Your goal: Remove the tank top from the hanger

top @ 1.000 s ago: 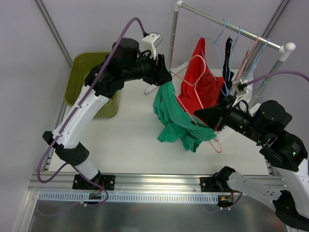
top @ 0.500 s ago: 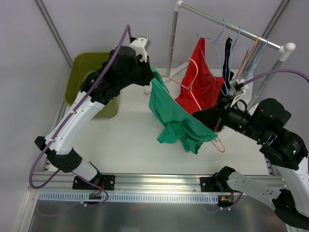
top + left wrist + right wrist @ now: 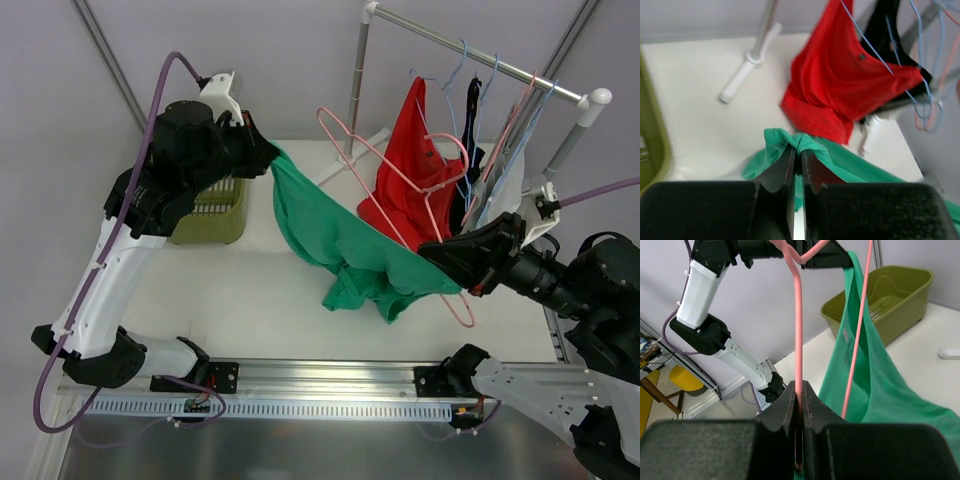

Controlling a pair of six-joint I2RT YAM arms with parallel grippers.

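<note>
Your left jaws are pinching shut on a bunched edge of the green tank top (image 3: 330,225), holding it taut above the worktop (image 3: 255,295); your right jaws are clamping the pink hanger (image 3: 798,330).

Colour rundown: the tank top (image 3: 330,230) is a solid teal-ish green, no pattern, just one tiny darker mark that shows in the right wrist view. The hanger (image 3: 798,320) is plain light pink. Behind it there's a bright red top (image 3: 420,175), also solid, and a black garment (image 3: 880,30) next to that. The bin (image 3: 905,305) is a dull olive green and the table (image 3: 250,290) is off-white. The left arm (image 3: 110,280) has white shells with black joints, and the left gripper (image 3: 796,160) and right gripper (image 3: 799,390) are both matte black.
</note>
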